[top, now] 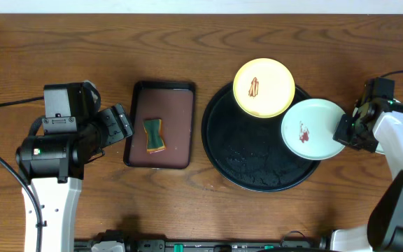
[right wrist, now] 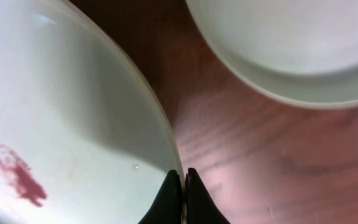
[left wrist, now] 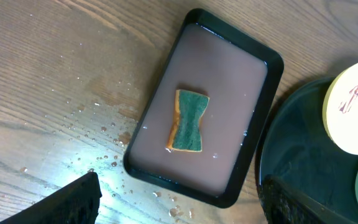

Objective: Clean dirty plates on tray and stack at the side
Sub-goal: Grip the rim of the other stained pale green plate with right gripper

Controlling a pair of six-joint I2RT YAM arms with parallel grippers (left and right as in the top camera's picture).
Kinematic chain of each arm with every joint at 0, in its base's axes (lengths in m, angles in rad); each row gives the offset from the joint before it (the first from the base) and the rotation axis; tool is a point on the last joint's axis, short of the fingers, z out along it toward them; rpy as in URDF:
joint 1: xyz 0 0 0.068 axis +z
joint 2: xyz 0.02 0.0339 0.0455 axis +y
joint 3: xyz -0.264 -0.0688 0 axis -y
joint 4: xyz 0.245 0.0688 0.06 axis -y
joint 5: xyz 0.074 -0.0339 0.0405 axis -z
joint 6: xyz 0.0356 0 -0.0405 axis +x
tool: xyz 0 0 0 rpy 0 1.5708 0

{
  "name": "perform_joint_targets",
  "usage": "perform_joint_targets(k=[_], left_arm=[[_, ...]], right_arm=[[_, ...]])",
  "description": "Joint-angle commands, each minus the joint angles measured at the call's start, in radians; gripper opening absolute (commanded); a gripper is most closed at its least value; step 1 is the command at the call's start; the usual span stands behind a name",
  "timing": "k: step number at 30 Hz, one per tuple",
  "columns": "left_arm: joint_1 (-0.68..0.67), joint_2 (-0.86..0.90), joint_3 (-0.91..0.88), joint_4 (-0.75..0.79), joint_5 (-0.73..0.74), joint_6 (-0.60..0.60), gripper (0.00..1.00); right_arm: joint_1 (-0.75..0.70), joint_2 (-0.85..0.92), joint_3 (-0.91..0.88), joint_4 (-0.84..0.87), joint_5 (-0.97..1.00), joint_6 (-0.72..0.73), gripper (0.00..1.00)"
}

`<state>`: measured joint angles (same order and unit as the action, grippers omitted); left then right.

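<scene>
Brown wood table [top: 187, 28] is under everything. My right gripper [top: 346, 130] pinches the rim of a pale plate [top: 312, 129], with its two fingers squeezed close on the edge. That plate has a red smear [right wrist: 17, 177]. It lies partly over the right side of the big black tray [top: 229, 154]. A yellow plate [top: 263, 87], smeared too, sits on the far part of the tray, just beside the pale plate. My right wrist camera shows a second pale plate [right wrist: 291, 50] near by on the wood. Left of the black tray is a small brown tray [top: 177, 126] with a green sponge [top: 154, 135] in it. My left gripper [top: 121, 122] hangs wide open just left of that, holding nothing, over wood dotted with water drops [left wrist: 98, 124]
</scene>
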<state>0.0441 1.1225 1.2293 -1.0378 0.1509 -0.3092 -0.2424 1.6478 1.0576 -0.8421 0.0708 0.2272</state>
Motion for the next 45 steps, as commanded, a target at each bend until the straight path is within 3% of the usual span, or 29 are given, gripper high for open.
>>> perform_joint_targets(k=[1, 6, 9, 13, 23, 24, 25, 27, 29, 32, 36, 38, 45], left_arm=[[0.003, 0.001, 0.013, -0.002, -0.006, 0.013, 0.82], [0.003, 0.001, 0.013, -0.002, -0.006, 0.013, 0.82], [0.003, 0.001, 0.013, -0.002, -0.006, 0.013, 0.82], [0.003, 0.001, 0.013, -0.002, -0.006, 0.013, 0.82], [0.003, 0.001, 0.013, -0.002, -0.006, 0.013, 0.82], [0.003, 0.001, 0.013, 0.003, -0.006, 0.012, 0.82], [0.003, 0.0, 0.013, 0.032, -0.006, 0.013, 0.82], [0.003, 0.001, 0.013, 0.044, -0.006, 0.013, 0.83], [0.003, 0.001, 0.013, 0.044, -0.006, 0.013, 0.82], [0.003, 0.001, 0.013, 0.045, -0.005, 0.011, 0.82], [0.003, 0.0, 0.013, 0.012, 0.026, -0.033, 0.82], [0.003, 0.001, 0.011, 0.006, 0.047, -0.043, 0.83], [-0.002, 0.011, -0.057, -0.009, 0.047, -0.043, 0.83]], right_arm=[[0.026, -0.108, 0.025, -0.074, -0.04, 0.012, 0.01], [0.089, -0.199, 0.025, -0.157, -0.142, 0.003, 0.01], [0.161, -0.201, 0.02, -0.133, -0.248, -0.047, 0.01], [0.274, -0.177, -0.032, -0.048, -0.262, 0.004, 0.01], [0.407, -0.09, -0.256, 0.138, -0.262, 0.495, 0.01], [0.407, -0.09, -0.263, 0.138, -0.259, 0.516, 0.06], [0.405, -0.09, -0.267, 0.14, -0.254, 0.52, 0.23], [0.401, -0.09, -0.266, 0.161, -0.251, 0.485, 0.41], [0.391, -0.091, -0.264, 0.2, -0.248, 0.402, 0.41], [0.365, -0.091, -0.257, 0.32, -0.158, 0.137, 0.42], [0.357, -0.087, -0.258, 0.397, -0.079, -0.107, 0.3], [0.357, -0.08, -0.258, 0.398, -0.123, -0.109, 0.22], [0.369, -0.026, -0.258, 0.379, -0.233, -0.113, 0.24]])
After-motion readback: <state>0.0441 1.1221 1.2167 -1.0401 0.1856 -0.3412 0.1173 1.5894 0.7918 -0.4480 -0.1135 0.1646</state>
